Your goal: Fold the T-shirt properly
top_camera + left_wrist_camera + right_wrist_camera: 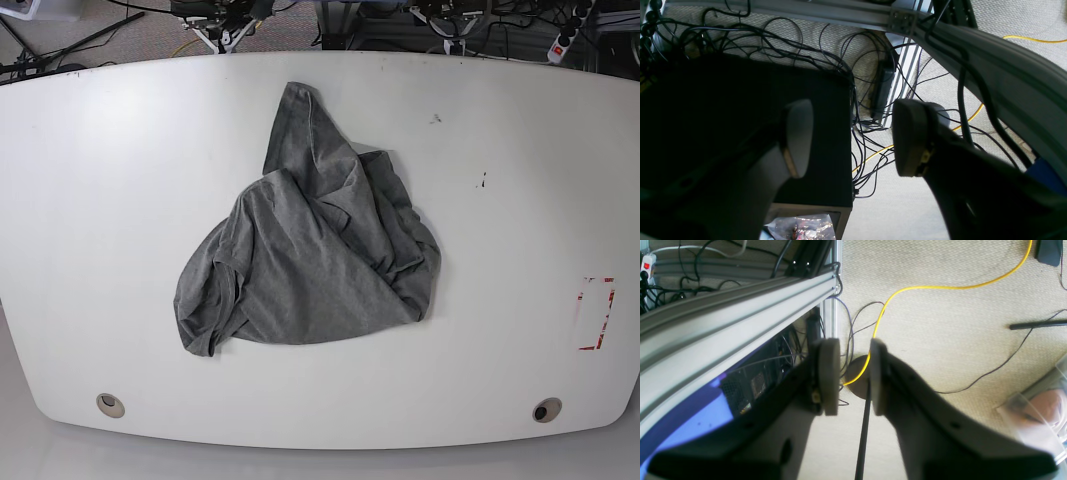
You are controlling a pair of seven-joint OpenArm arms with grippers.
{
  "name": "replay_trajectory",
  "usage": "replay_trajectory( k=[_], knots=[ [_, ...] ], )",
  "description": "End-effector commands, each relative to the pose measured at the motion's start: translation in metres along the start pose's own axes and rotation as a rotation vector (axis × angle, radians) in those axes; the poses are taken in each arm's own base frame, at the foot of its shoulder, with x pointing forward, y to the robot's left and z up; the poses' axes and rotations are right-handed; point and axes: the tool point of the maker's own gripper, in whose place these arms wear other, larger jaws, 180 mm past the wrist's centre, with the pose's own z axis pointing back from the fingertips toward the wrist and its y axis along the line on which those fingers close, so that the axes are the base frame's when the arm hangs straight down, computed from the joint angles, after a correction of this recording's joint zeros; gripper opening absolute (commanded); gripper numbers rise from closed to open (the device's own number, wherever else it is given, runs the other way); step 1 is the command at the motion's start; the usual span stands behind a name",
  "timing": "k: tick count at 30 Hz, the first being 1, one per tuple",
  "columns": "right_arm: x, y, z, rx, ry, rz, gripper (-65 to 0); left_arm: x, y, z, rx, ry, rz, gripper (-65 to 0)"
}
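T-shirt (310, 265) sits crumpled mid-table (90, 200), nothing folded yet. One lobe sticks out toward 12 o'clock, a rolled bunch toward 8 o'clock, a wrinkled pile toward 3 o'clock.

Both arms show at the far top edge of the base view; both wrist cams look at floor and cables off the table. Left gripper (853, 136): jaws partly open, nothing between them. Right gripper (855, 376): narrow gap, empty; the yellow cable (940, 286) seen through the gap lies on the floor behind.

Handling guess: light, limp knit with no stiffness, so it should drape and drag rather than slide as a sheet. Layers overlap, so a pinch may take more than one. I'd pinch single edges at the 12 and 8 o'clock lobes and pull apart to flatten first.
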Motion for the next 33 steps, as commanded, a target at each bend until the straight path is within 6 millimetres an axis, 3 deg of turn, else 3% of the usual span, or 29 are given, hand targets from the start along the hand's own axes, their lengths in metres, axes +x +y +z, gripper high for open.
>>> replay_trajectory(
  k=[1,2,4,16,21,29,33],
  knots=[
    [0.009,-0.005,0.000,-0.010,-0.019,0.016,-50.0,0.008,0.004,0.000,0.008,-0.015,0.004,-30.7],
    [0.005,0.012,-0.003,0.021,-0.013,-0.005,-49.9,-0.004,0.002,0.000,0.005,0.004,-0.001,-30.0],
    [0.005,0.017,-0.004,0.028,-0.015,-0.007,-49.9,-0.004,0.002,0.000,0.005,0.004,-0.001,-30.0],
    [0.003,0.019,-0.004,0.032,-0.012,-0.008,-50.4,-0.011,0.004,0.001,0.009,0.008,0.001,-30.0],
    [0.005,0.018,-0.003,0.030,-0.039,-0.010,-50.6,-0.005,0.011,0.005,0.022,-0.090,-0.008,-30.0],
    [-0.024,0.017,0.003,0.025,-0.048,-0.027,-50.6,-0.011,0.023,0.016,0.048,-0.160,-0.023,-30.1],
    [-0.027,0.011,0.014,0.002,-0.090,0.002,-50.6,-0.013,0.030,0.029,0.065,-0.211,-0.040,-30.3]
  ],
)
